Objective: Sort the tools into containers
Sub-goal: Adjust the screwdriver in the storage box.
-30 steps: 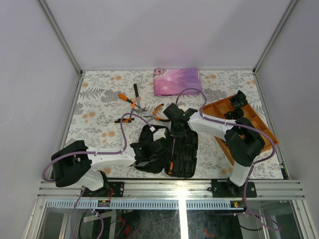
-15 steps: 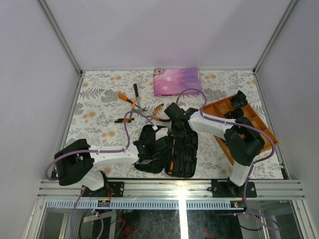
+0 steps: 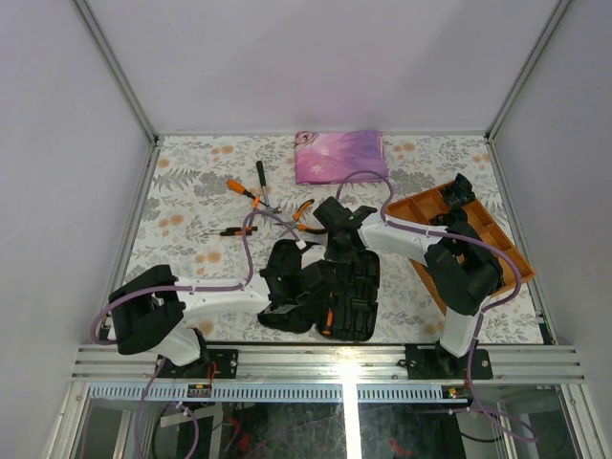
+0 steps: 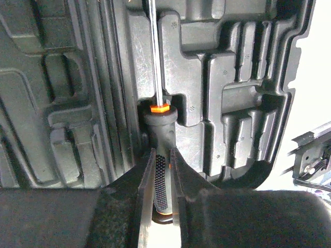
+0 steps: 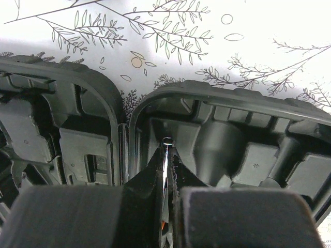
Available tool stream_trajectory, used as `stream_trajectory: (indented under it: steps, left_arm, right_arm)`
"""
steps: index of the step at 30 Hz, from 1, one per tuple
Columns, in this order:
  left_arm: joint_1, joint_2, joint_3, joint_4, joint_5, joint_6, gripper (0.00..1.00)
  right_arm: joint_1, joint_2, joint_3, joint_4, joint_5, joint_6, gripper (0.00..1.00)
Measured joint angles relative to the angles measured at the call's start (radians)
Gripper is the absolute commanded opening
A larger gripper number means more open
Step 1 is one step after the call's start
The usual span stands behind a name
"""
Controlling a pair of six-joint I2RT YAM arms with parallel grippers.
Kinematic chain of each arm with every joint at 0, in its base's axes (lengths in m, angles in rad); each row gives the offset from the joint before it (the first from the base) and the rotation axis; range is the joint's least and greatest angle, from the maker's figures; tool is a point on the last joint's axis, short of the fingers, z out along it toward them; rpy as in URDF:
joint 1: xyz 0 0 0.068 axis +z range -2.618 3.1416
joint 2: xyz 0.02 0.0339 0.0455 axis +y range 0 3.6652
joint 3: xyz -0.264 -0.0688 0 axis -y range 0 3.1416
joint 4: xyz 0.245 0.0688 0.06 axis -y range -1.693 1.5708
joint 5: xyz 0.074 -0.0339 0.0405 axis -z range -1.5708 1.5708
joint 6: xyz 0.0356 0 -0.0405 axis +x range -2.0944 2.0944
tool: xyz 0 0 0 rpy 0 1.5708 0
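The black tool case (image 3: 361, 287) lies open in front of the arms, its moulded slots facing up. An orange-and-black screwdriver (image 4: 160, 129) lies along a slot beside the hinge. My left gripper (image 4: 162, 155) is shut on its handle, whose orange end (image 3: 328, 317) shows in the top view. My right gripper (image 5: 166, 150) is shut on the metal shaft, and the tip (image 5: 166, 140) pokes out just past the fingers. Loose on the cloth behind the case lie orange pliers (image 3: 239, 188), a hammer (image 3: 261, 178), a second screwdriver (image 3: 235, 230) and another pair of pliers (image 3: 302, 212).
A folded pink-purple cloth (image 3: 339, 155) lies at the back. An orange divided tray (image 3: 488, 229) holding black items sits at the right, under the right arm's cable. Metal frame posts and white walls bound the table on all sides.
The left arm has shifted a little to the right, its gripper staying in place over the case. The right gripper has barely moved. Both grips are unchanged.
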Motion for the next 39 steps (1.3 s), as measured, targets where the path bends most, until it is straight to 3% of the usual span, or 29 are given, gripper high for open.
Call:
stream_trajectory:
  steps: [10, 16, 20, 27, 33, 39]
  left_arm:
    - [0.000, 0.002, -0.001, 0.002, 0.000, 0.011, 0.06]
    - [-0.001, -0.026, -0.002, -0.011, -0.024, 0.019, 0.17]
    - [-0.001, -0.060, 0.014, -0.104, -0.056, 0.054, 0.26]
    - [0.027, -0.187, 0.117, -0.187, -0.129, 0.123, 0.36]
    - [0.198, -0.280, 0.130, -0.212, -0.133, 0.182, 0.41]
    - [0.478, -0.310, 0.131, -0.250, -0.105, 0.241, 0.48]
  right_arm:
    - [-0.001, -0.002, 0.000, 0.000, 0.001, -0.002, 0.00]
    - [0.002, -0.056, 0.000, 0.006, -0.008, -0.023, 0.17]
    - [0.014, -0.100, 0.005, 0.015, -0.008, -0.034, 0.30]
    - [0.017, -0.377, -0.018, 0.122, 0.093, -0.043, 0.43]
    - [0.018, -0.616, -0.261, 0.225, 0.154, -0.074, 0.51]
    - [0.018, -0.751, -0.451, 0.230, 0.154, -0.107, 0.52]
